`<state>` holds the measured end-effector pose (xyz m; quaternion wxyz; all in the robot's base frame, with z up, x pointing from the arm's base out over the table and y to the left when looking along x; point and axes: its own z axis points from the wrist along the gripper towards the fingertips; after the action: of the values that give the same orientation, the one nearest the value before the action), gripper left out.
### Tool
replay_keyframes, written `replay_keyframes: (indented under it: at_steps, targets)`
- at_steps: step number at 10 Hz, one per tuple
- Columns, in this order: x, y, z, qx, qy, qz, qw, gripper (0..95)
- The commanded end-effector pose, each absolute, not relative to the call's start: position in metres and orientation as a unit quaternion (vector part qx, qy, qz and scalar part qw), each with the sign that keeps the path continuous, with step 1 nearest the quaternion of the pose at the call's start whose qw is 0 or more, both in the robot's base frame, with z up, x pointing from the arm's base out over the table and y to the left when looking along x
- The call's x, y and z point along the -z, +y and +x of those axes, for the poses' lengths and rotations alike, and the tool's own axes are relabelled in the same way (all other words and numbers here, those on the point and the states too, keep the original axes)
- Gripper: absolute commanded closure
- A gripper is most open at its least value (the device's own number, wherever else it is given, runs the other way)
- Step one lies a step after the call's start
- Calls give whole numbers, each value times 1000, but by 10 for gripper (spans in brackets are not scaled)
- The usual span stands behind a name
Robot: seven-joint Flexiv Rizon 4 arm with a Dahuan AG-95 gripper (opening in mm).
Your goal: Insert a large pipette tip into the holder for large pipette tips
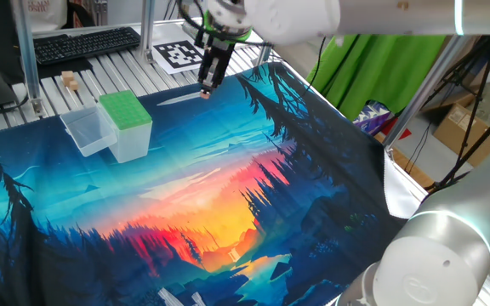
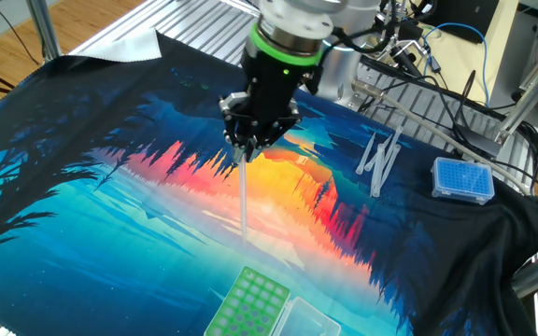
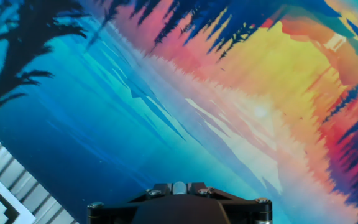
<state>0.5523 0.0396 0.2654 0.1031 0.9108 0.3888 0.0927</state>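
One fixed view: gripper clamped on the large pipette tip, above the cloth's far edge, green-topped holder for large pipette tips to its left beside a clear tub, the other fixed view: tip sticking out sideways from the closed fingers, holder near bottom edge, spare tips and blue box far right, hand view: mostly printed cloth.

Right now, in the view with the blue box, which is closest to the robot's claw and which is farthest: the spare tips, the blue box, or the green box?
From the gripper:
1. Spare tips, to its right.
2. Green holder, at the bottom edge.
3. Blue box, far right.
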Motion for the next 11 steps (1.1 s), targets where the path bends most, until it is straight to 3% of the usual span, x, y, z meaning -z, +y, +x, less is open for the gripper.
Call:
replay_keyframes:
  at_steps: [1, 3, 6, 11]
  targets:
    - [-266, 39, 552, -48, 385, 920, 61, 950]
    - [-266, 39, 552, -8, 374, 927, 33, 950]
    - [-266, 39, 552, 36, 348, 937, 16, 950]
    - [-266, 39, 552, 25, 321, 947, 6, 950]
